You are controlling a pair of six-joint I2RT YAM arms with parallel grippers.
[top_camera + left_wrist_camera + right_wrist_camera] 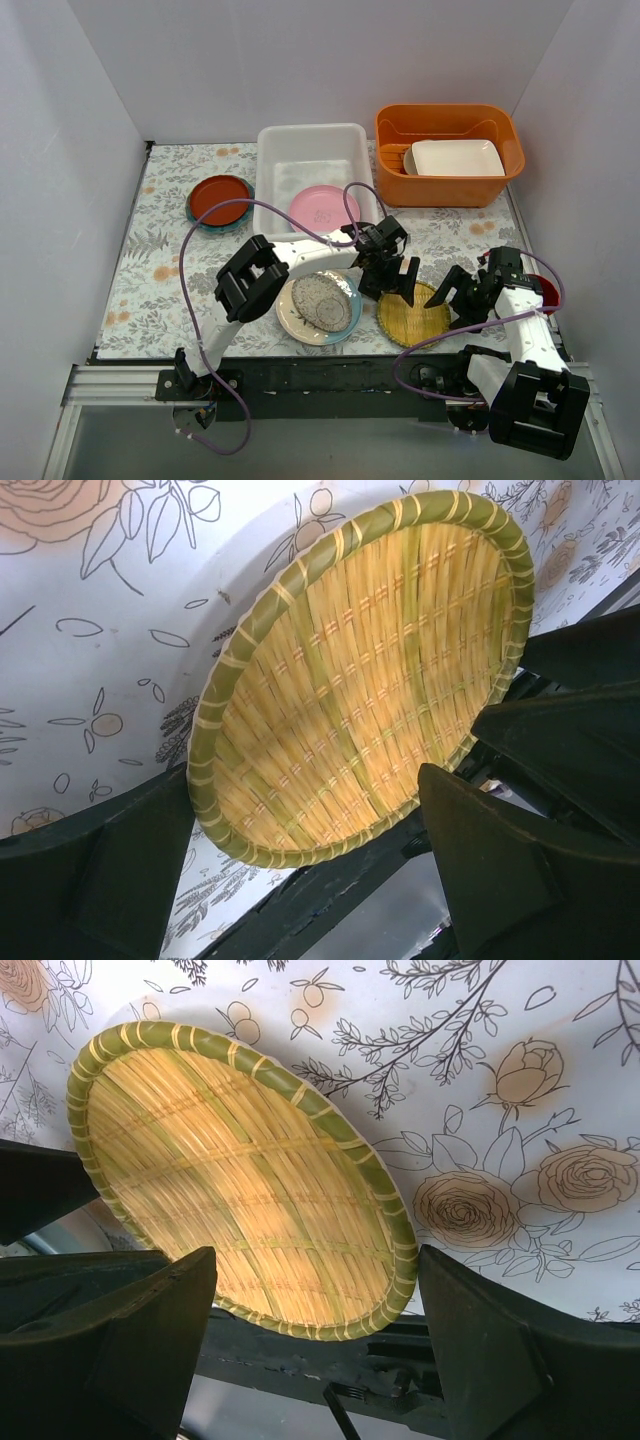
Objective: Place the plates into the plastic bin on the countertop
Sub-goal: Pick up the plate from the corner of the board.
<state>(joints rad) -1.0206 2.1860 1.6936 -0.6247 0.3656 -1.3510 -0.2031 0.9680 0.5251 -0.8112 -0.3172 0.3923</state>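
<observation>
**Both claws spread above the woven plate at the counter's front edge**

Black fingers fill the lower corners of each wrist view, and between them lies the woven yellow plate, a round shallow dish of flat straw strips with a green bound rim. Its near rim sits right at the front edge of the countertop, beside the black rail.

At the far left, a glossy red-brown plate rests on a teal plate, well apart from everything else, with open printed surface in front of it. Next comes a speckled plate, stacked on a cream plate with a teal rim near the front edge, partly under the left arm. Behind it stands the plastic bin, white, translucent and round-cornered, with a pink plate lying flat inside at its near end.

The left gripper hangs over the woven plate's left rim with its jaws wide apart, holding nothing. The right gripper is just beside the plate's right rim, jaws likewise spread and empty.

Behind, at the right, the orange tub holds a white rectangular dish. A small red cup shows partly behind the right arm, close to the right wall.
</observation>
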